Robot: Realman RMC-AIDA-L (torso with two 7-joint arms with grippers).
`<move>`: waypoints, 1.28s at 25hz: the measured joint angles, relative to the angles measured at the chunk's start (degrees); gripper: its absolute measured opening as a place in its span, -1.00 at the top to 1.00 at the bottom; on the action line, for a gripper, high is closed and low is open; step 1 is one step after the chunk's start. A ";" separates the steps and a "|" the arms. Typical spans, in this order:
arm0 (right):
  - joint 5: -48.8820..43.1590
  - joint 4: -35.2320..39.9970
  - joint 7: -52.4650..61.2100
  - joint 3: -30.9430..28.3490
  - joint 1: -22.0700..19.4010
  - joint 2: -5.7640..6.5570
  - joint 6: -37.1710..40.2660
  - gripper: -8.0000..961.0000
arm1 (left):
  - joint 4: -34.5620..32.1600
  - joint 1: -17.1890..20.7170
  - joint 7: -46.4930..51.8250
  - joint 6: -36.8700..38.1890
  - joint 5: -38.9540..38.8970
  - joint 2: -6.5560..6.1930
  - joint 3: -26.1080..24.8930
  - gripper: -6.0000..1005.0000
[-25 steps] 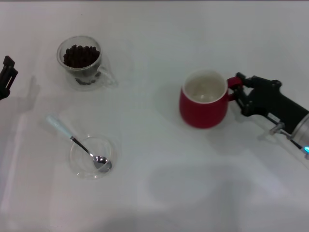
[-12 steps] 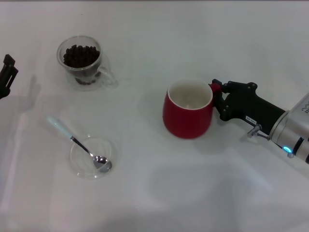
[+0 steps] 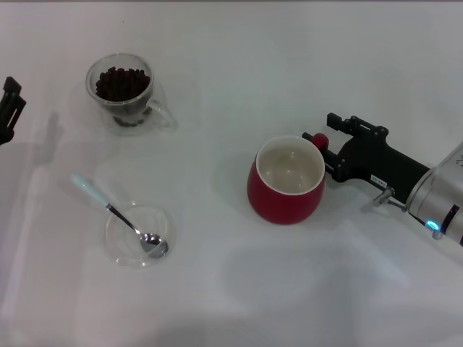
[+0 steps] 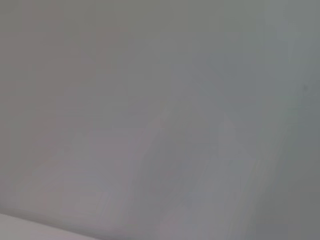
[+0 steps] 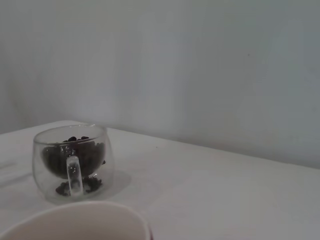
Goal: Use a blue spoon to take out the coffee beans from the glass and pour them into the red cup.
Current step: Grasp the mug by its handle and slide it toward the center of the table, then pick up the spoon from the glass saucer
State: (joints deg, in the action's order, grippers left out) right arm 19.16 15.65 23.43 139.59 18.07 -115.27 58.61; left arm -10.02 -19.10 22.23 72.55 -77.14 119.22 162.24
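Note:
The red cup [image 3: 286,181] stands right of the table's middle, its cream inside empty; its rim also shows in the right wrist view [image 5: 75,222]. My right gripper [image 3: 320,147] is opening around the cup's red handle from the right. The glass [image 3: 121,92] with the coffee beans [image 3: 119,83] stands at the far left; the right wrist view shows the glass [image 5: 72,162] and beans [image 5: 82,150] too. The blue spoon [image 3: 108,208] lies near left, bowl in a saucer, pale handle pointing far-left. My left gripper [image 3: 10,110] is parked at the left edge.
A flat clear glass saucer [image 3: 119,249] lies under the spoon's bowl at the near left. The white table [image 3: 231,289] runs on all around. The left wrist view shows only a blank grey surface.
My right gripper has drawn the red cup leftward and then nearer to me. The glass, the spoon and the left arm have not moved.

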 joint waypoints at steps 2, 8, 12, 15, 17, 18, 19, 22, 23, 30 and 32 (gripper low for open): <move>-0.13 -0.27 1.77 0.14 -0.02 0.17 0.14 -0.07 | 0.00 0.03 0.00 0.02 -0.11 -0.04 0.01 -0.75; -3.91 -3.78 11.49 0.21 0.70 1.04 2.90 -0.53 | 0.00 0.07 0.00 0.06 -0.42 -0.05 0.00 -0.74; -6.29 -8.29 17.45 0.16 1.68 1.56 8.61 -0.59 | 0.06 -0.11 0.00 0.06 -0.43 -0.04 0.01 -0.74; -7.35 -11.29 20.84 0.33 2.24 2.24 11.63 -0.58 | 0.23 -0.21 0.00 0.05 -0.39 -0.04 0.01 -0.74; -7.70 -13.18 22.12 0.36 2.33 2.78 14.34 -0.58 | 0.26 -0.22 0.00 0.05 -0.34 -0.04 0.01 -0.74; -7.81 -14.33 22.83 0.31 2.20 3.16 16.82 -0.58 | 0.26 -0.17 0.09 0.05 -0.28 -0.06 0.01 -0.74; -7.88 -15.43 23.37 0.25 2.00 3.46 18.63 -0.58 | 0.16 0.12 1.11 0.12 -0.22 -0.08 0.01 -0.74; -7.26 -19.56 25.07 -0.69 1.01 4.33 24.95 -0.58 | 0.44 1.17 7.69 0.47 0.17 -0.15 0.27 -0.74; -6.82 -20.65 25.26 -1.28 0.53 4.46 26.50 -0.58 | 1.10 1.65 13.10 0.57 1.13 -0.32 0.47 -0.74; 1.94 -24.04 23.83 -8.05 -3.67 4.24 30.98 -0.57 | 11.42 2.60 50.19 1.73 14.90 -0.61 0.64 -0.74; 5.47 -23.89 22.14 -8.62 -4.24 3.88 32.02 -0.57 | 14.73 1.96 58.48 4.61 20.48 -0.85 0.65 -0.74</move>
State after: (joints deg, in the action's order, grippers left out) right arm 24.63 -8.25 45.57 130.97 13.83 -111.39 90.63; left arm 4.71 -17.15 80.71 77.16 -56.65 118.37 162.89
